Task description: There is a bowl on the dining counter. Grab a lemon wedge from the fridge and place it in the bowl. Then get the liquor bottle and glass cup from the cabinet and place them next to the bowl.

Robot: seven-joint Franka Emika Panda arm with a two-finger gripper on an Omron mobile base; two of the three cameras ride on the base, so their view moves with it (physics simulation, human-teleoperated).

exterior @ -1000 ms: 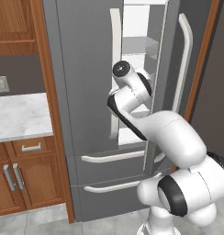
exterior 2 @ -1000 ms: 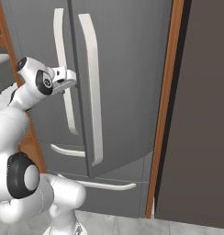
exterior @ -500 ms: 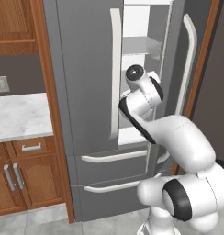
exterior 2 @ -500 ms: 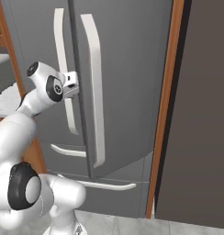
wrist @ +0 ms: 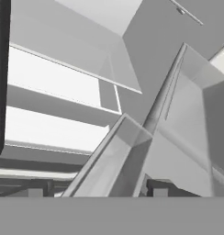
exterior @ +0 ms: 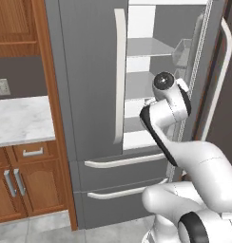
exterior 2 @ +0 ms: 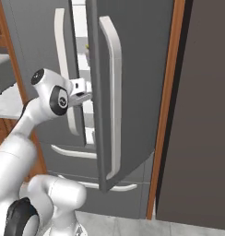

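A marble worktop lay at the far left over wooden cabinets. Right of it stood the fridge, its right door ajar, the gripper reaching into the gap; whether it was released or clenched could not be told.

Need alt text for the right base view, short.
The white arm's claw reaches into the gap of the grey fridge, whose right door stands ajar toward the camera. White shelves show inside, and a tiny yellow bit sits high in the gap.
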